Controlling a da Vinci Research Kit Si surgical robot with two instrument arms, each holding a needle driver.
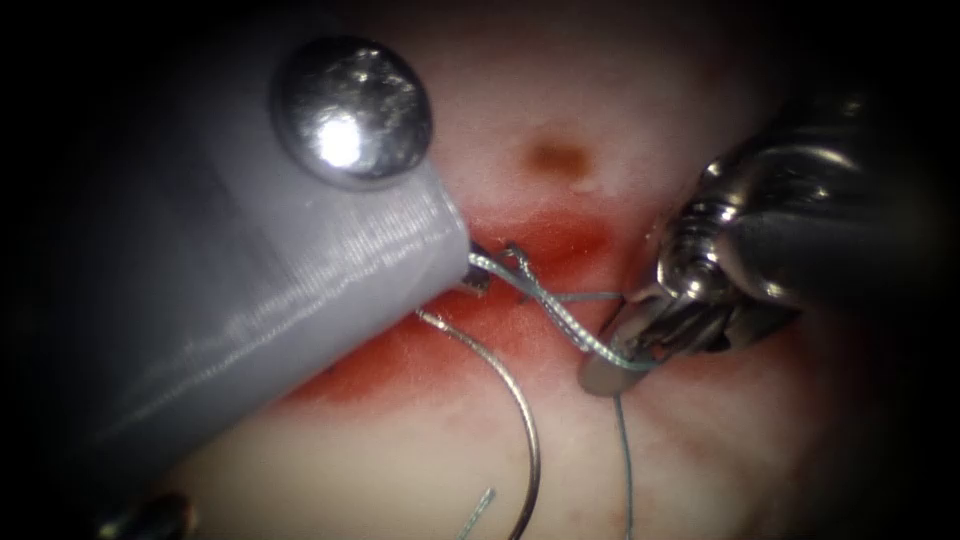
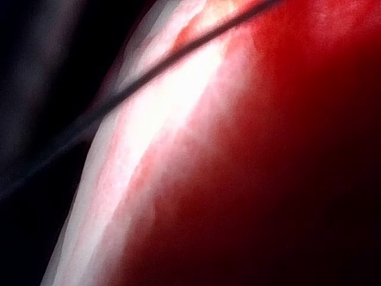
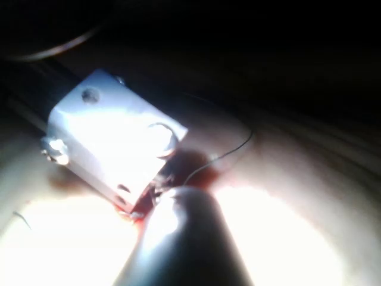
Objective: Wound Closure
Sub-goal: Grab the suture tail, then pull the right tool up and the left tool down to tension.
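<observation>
- The left gripper (image 1: 478, 274) was seen in the endoscope view coming in from the tissue's left side, most of it covered by a pale grey housing with a round metal stud.
- Only its tip showed at the cut; whether its jaws were wide or narrow could not be told, though the thread (image 1: 560, 318) was seen to run straight out from that tip.
- The right gripper (image 1: 625, 352) was seen on the right side of the cut, its jaws closed narrowly on the thread, which was drawn in a straight diagonal between the two tools.
- A further length of thread was seen hanging from the right gripper down toward the tissue's near edge.
- The needle (image 1: 520, 410) was held by neither tool; it was seen lying free as an open curve on the tissue (image 1: 740, 450), just below the cut, one end close under the left tool's housing and the other reaching the near edge.
- Whether either end of the needle was in the tissue could not be told.
- Red fluid (image 1: 400, 365) was seen pooled along the cut (image 1: 560, 240).
- In the right wrist view the left tool's pale housing (image 3: 113, 143) was seen beside the right tool's shaft, over the reddened cut.
</observation>
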